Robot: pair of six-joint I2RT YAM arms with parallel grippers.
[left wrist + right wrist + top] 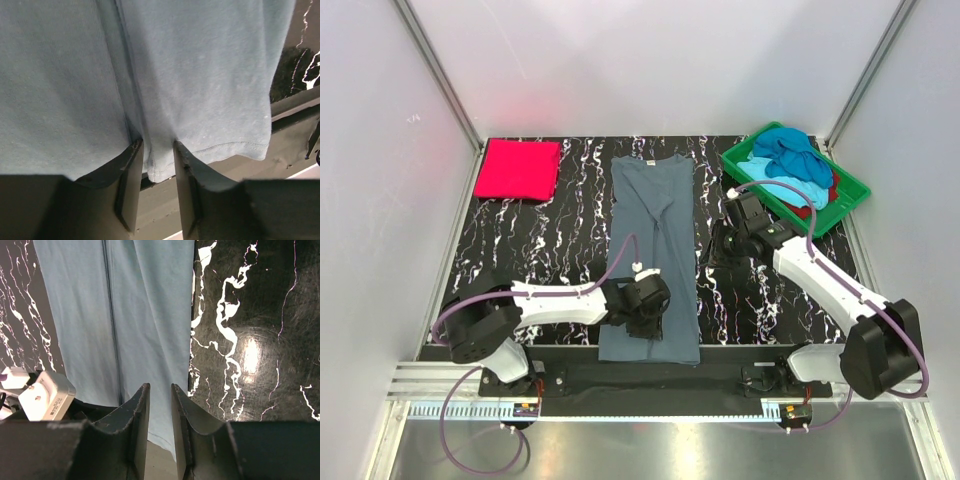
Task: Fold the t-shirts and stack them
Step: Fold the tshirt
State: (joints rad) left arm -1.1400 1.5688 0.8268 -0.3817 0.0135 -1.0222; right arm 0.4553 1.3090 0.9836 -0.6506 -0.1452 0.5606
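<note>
The slate grey-blue t-shirt (655, 215), of soft fine-knit cloth, lies in the middle of the black table with white marble-like veins (570, 220). It is folded into a long narrow strip with the sleeves turned in. Its long axis runs from the near edge of the table to the far edge. The collar points to the far side and the hem lies near the arm bases. A straight crease runs along the length of the strip.

The left gripper (156, 144) is on the near part of this shirt. Its fingers (127, 180) are of matt black hard plastic, and they stand a narrow gap apart. A small fold of the stitched hem sits in the gap and touches both fingers. I cannot tell whether it is really squeezed.

The right gripper (160, 386) hangs just beside the right edge of the strip, about halfway along it. Its jaws are only a little apart and nothing is between them. A white plastic box (47, 396) with rounded corners shows in the right wrist view.

A bright red-pink t-shirt (517, 170) lies folded in a flat rectangle at the far left corner. In the green plastic tray (738, 157) at the far right lie crumpled a turquoise t-shirt (770, 190), a light blue t-shirt (790, 152) and a red t-shirt (817, 207).
</note>
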